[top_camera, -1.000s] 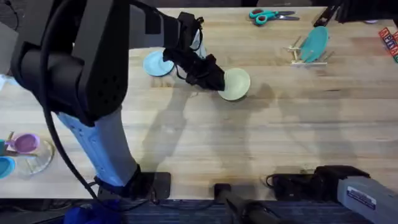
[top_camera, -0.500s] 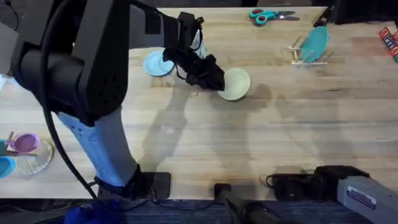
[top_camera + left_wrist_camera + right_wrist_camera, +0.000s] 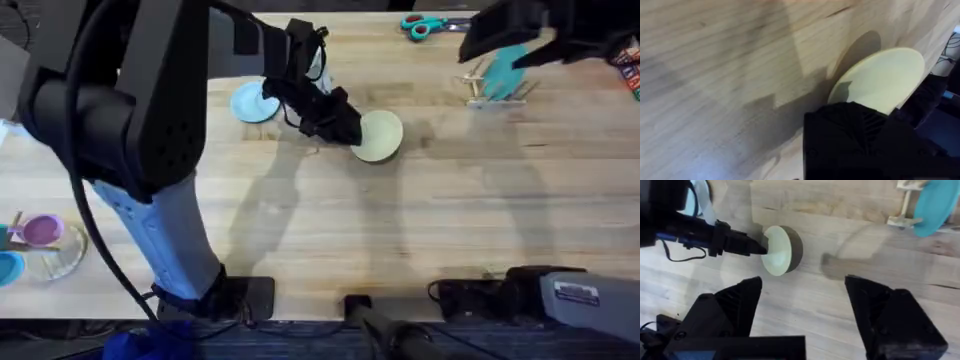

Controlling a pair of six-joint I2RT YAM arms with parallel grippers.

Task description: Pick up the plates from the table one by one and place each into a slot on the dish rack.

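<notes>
Left jaws (image 3: 340, 127) are meeting the near-left rim of the cream plate (image 3: 378, 135), mid-worktop (image 3: 420, 230). In the left wrist view one finger is lying over the plate's rim, and the plate looks tipped up off the wood on one edge, a shadow showing beneath it. Jaws appear to be gripping the rim; whether the hold is firm cannot be told.

The blue plate (image 3: 254, 101) is lying flat just left of the left gripper, well apart from the rack (image 3: 490, 88); nothing is touching it.

The rack is standing at the far right. A teal plate (image 3: 503, 70) is sitting upright in one slot; the other slots appear free.

Right jaws (image 3: 802, 305) are spread wide, holding nothing, hovering high above the worktop between the cream plate and the rack. The overhead view shows that arm as a dark blur near the rack.

Progress, as judged: neither of the two plates is racked yet. First pick is underway on the cream plate; carry, slotting, then the whole cycle for the blue plate are remaining.
</notes>
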